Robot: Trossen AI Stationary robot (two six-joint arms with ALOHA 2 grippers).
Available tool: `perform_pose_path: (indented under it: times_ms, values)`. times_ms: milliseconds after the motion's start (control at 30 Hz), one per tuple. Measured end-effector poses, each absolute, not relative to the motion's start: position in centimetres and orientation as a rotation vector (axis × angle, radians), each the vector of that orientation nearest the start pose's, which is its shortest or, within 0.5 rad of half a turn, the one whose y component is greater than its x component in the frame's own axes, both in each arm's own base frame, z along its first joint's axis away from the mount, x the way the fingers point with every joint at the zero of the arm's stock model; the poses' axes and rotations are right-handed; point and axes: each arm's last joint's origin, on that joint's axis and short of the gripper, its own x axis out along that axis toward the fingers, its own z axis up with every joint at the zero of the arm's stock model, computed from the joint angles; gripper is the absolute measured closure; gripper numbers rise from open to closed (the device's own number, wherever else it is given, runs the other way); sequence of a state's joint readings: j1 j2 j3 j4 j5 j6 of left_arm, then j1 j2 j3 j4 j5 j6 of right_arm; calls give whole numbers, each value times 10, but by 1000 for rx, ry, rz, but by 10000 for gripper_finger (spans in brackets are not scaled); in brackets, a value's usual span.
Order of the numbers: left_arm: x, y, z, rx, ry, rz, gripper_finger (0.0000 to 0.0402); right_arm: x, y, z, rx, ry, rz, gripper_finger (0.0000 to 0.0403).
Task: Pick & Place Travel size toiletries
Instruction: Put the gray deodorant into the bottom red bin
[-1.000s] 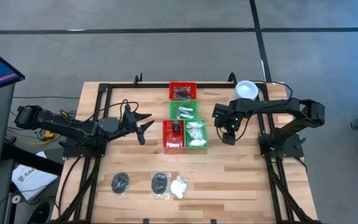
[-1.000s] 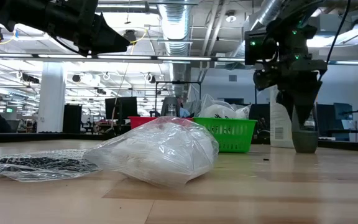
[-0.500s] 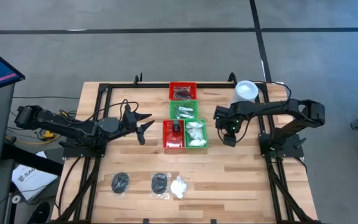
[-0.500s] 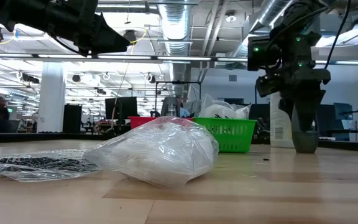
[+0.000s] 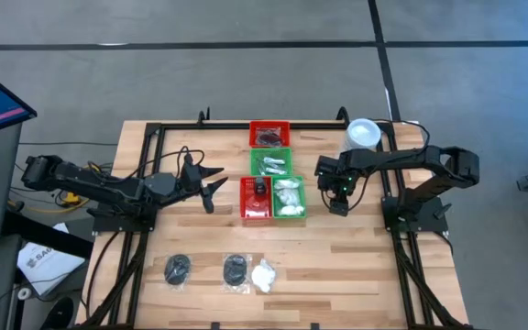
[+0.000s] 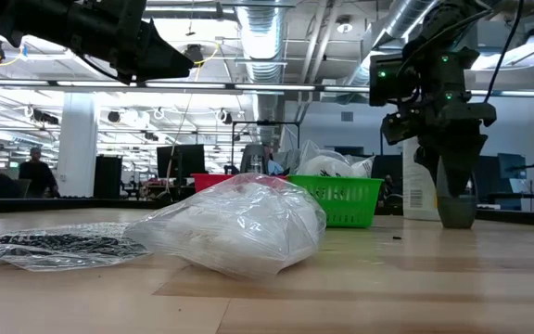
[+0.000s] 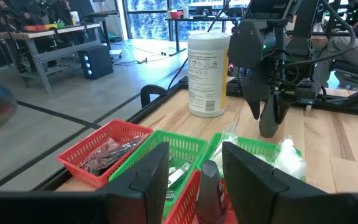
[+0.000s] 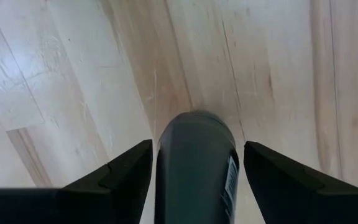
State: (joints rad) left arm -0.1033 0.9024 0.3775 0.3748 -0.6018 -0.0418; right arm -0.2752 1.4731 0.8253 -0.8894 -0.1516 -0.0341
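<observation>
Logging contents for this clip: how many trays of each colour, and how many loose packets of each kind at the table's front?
Red trays: 2
Green trays: 2
Dark packets: 2
White packets: 1
Total: 7

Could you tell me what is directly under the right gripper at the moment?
A dark rounded bottle stands on the bare wooden table, between the open fingers of the right gripper. The fingers clear its sides. The bottle's base is hidden by its own body.
</observation>
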Motion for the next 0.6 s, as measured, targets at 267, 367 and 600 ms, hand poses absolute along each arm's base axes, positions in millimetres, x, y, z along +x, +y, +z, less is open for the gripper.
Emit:
perform_pose_path:
  times_ms: [267, 367, 600]
  values:
    - [190, -3, 226, 12, 132, 500, 262, 220, -58, 170, 285, 1519, -60, 173]
    - [190, -3, 226, 12, 132, 500, 262, 220, -58, 170, 284, 1524, -56, 199]
    - [190, -3, 226, 12, 132, 500, 262, 219, -57, 170, 284, 1525, -46, 238]
